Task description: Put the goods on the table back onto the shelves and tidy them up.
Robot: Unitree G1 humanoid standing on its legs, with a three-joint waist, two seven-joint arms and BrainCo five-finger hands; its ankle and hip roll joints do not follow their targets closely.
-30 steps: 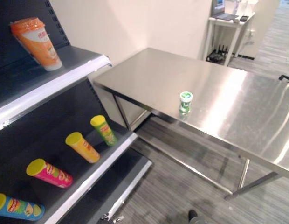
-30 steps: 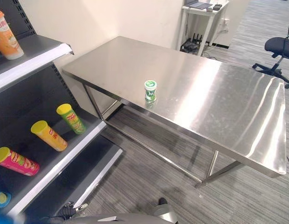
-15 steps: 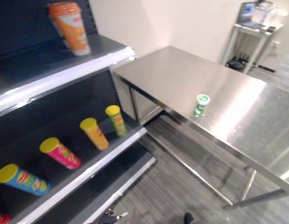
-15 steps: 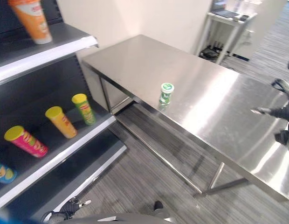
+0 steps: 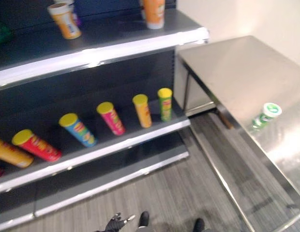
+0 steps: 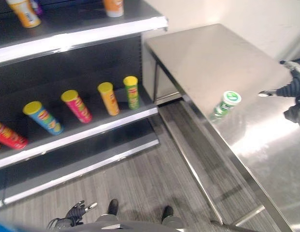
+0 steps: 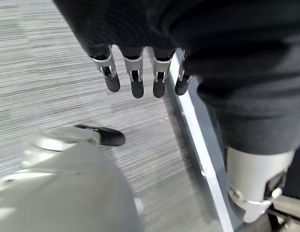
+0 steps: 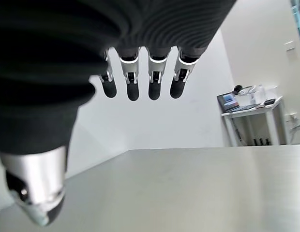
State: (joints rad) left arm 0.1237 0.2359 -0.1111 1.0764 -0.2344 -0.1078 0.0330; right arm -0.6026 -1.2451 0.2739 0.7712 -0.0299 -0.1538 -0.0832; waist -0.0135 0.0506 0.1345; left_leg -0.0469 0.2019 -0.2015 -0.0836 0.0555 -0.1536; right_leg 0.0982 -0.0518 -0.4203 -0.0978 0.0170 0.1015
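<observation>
A small green-and-white cup (image 6: 225, 104) stands upright near the front edge of the steel table (image 6: 213, 53). My right hand (image 6: 291, 88) hovers over the table to the right of the cup, well apart from it, with its fingers (image 8: 133, 87) straight and empty. Down low by the floor in front of the shelves hangs my left hand (image 6: 73, 213), its fingers (image 7: 137, 82) straight and holding nothing. The dark shelf unit (image 5: 116, 48) stands left of the table.
Orange cups (image 5: 65, 20) stand on the upper shelf. Several yellow-lidded tubes (image 5: 111, 117) in red, blue, pink, orange and green lie in a row on the lower shelf (image 5: 121, 144). Grey floor runs between the shelves and the table.
The whole picture has swung towards the shelves, so the camera has moved. The cup stands where it did on the table. My left hand now shows low by the floor.
</observation>
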